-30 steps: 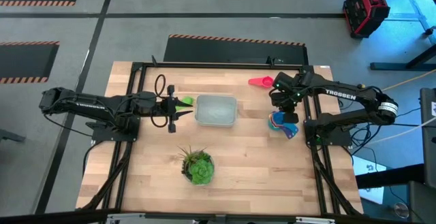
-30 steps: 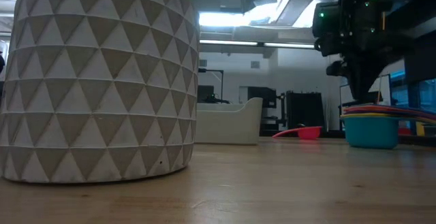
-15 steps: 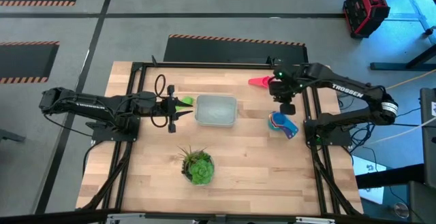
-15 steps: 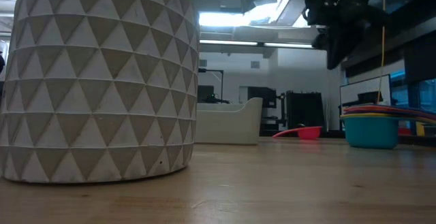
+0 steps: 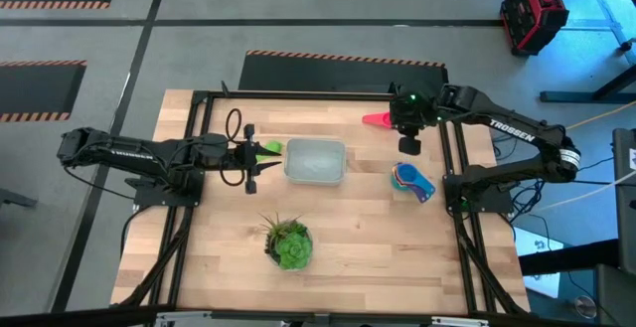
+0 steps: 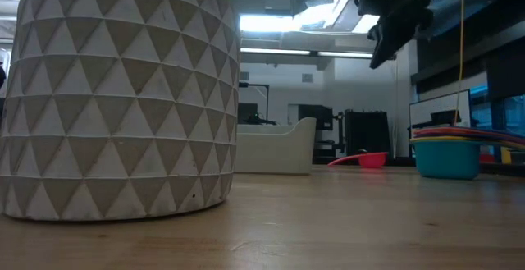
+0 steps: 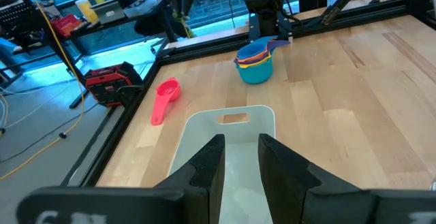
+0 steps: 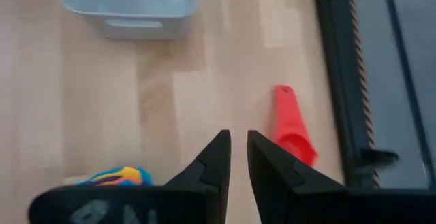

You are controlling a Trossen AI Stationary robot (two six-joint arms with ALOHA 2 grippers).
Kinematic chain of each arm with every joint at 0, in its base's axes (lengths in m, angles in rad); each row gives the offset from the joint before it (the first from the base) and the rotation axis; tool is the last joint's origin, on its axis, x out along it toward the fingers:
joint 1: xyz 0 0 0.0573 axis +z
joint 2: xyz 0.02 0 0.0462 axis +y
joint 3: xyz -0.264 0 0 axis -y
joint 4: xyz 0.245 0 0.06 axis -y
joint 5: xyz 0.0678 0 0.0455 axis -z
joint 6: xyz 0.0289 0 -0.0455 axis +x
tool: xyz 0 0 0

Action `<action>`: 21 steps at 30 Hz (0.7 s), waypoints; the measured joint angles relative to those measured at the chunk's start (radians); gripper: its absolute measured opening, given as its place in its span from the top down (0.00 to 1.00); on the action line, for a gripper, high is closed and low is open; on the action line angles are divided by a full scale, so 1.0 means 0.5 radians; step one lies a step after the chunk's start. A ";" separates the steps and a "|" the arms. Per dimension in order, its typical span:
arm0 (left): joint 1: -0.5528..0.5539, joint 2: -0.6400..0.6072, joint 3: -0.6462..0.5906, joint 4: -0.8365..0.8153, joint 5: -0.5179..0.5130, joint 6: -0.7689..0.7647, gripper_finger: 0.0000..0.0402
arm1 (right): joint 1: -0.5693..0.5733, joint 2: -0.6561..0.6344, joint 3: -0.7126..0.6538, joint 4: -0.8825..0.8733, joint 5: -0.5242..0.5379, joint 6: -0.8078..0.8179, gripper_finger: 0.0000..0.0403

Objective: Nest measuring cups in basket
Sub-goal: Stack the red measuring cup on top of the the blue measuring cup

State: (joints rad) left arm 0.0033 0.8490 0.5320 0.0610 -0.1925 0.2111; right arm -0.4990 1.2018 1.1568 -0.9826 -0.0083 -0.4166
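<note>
Two grippers, high view: right gripper (image 5: 409,144) nearly closed, empty, between pink cup (image 5: 380,120) and nested cup stack (image 5: 409,180); left gripper (image 5: 250,156) beside basket (image 5: 316,161), green cup (image 5: 268,148) at fingers. Left wrist view: fingers (image 7: 208,163) narrowly parted, basket ahead.

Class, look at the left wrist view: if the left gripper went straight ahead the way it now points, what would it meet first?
Most likely the basket, which lies directly ahead of the left gripper. Its near wall seems the first contact, though depth is hard to judge. The stacked cups lie farther beyond.
</note>
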 joint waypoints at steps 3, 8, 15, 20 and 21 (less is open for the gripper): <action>0.000 0.000 0.000 0.000 -0.001 0.000 0.79 | -0.001 0.000 0.000 -0.003 0.065 0.094 0.86; 0.000 0.000 0.000 0.000 -0.001 0.000 0.79 | 0.000 0.000 0.000 -0.020 0.083 0.226 0.86; 0.000 0.000 0.000 0.000 -0.001 -0.013 0.79 | 0.000 0.000 0.000 -0.018 0.083 0.256 0.83; -0.001 0.000 0.000 0.000 0.019 -0.202 0.79 | -0.001 0.000 0.000 -0.018 0.085 0.257 0.81; -0.001 0.000 0.000 0.000 0.019 -0.193 0.79 | 0.000 0.000 0.000 -0.018 0.085 0.257 0.80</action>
State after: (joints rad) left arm 0.0029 0.8490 0.5320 0.0608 -0.1831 0.1147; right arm -0.4992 1.2018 1.1568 -0.9916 0.0341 -0.2880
